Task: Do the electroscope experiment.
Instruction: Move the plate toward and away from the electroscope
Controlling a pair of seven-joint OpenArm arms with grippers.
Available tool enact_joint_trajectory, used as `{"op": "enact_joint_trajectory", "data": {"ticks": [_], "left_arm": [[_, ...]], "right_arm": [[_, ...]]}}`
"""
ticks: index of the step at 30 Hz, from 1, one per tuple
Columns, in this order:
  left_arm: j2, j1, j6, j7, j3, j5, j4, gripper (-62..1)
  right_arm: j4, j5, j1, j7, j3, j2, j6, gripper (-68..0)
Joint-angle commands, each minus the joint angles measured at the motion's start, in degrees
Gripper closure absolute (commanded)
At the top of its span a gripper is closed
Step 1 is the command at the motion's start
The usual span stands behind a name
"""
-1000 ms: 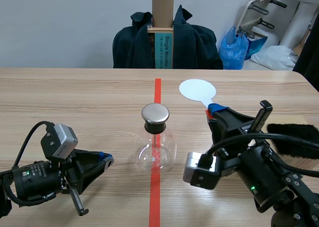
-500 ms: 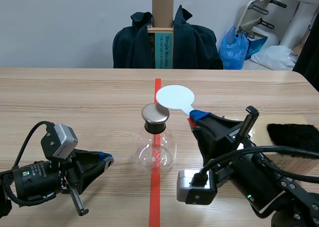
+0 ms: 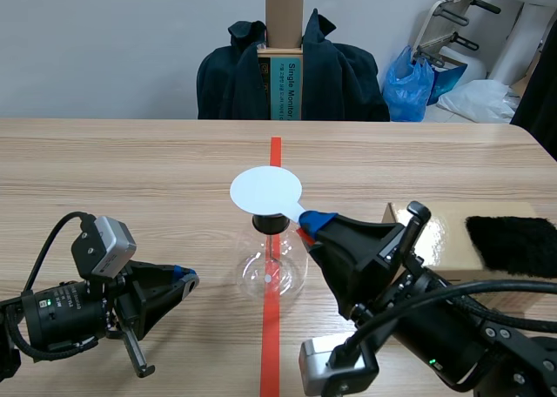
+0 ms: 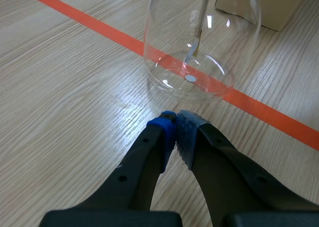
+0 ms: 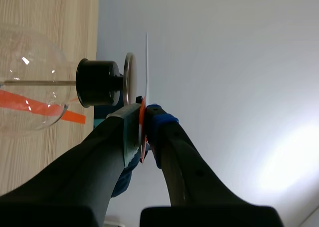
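White disc (image 3: 265, 191), pinched by its handle in right tool (image 3: 308, 225), sits just above electroscope (image 3: 271, 266) cap (image 5: 128, 85). Keep it level; lower slowly. Left tool (image 3: 184, 280) pressed together, empty, at electroscope's 8 o'clock.

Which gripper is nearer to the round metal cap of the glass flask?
Right. The right gripper, holding a white round disc, is beside the metal cap; the left gripper lies low beside the flask.

Vertical black lettering "Single Monit…", cut off below, on the teal box (image 3: 291, 88) beyond the table (image 3: 130, 171)
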Motion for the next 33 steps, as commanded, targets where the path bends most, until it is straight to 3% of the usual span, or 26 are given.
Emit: {"op": "enact_joint_trajectory", "data": {"ticks": [1,10,27,30,33], "left_arm": [[0.1,-0.3,-0.2,-0.8,-0.2,-0.8,1.1,-2.7],[0.1,-0.3,-0.2,-0.8,-0.2,-0.8,1.1,-2.7],[0.1,-0.3,-0.2,-0.8,-0.2,-0.8,1.1,-2.7],[0.1,-0.3,-0.2,-0.8,-0.2,-0.8,1.1,-2.7],[0.1,-0.3,-0.2,-0.8,-0.2,-0.8,1.1,-2.7]], "right_arm": [[0.7,0.4,1.0,0.3,0.5,0.8,-0.9,-0.8],[0.7,0.4,1.0,-1.7,0.5,0.8,-0.9,-0.8],[0.7,0.5,0.8,-20.3,0.5,0.8,-1.1,-0.8],[0.7,0.5,0.5,-23.0,0.5,0.8,-2.9,-0.8],[0.9,1.6,0.3,-24.0,0.5,0.8,-7.6,-0.8]]}}
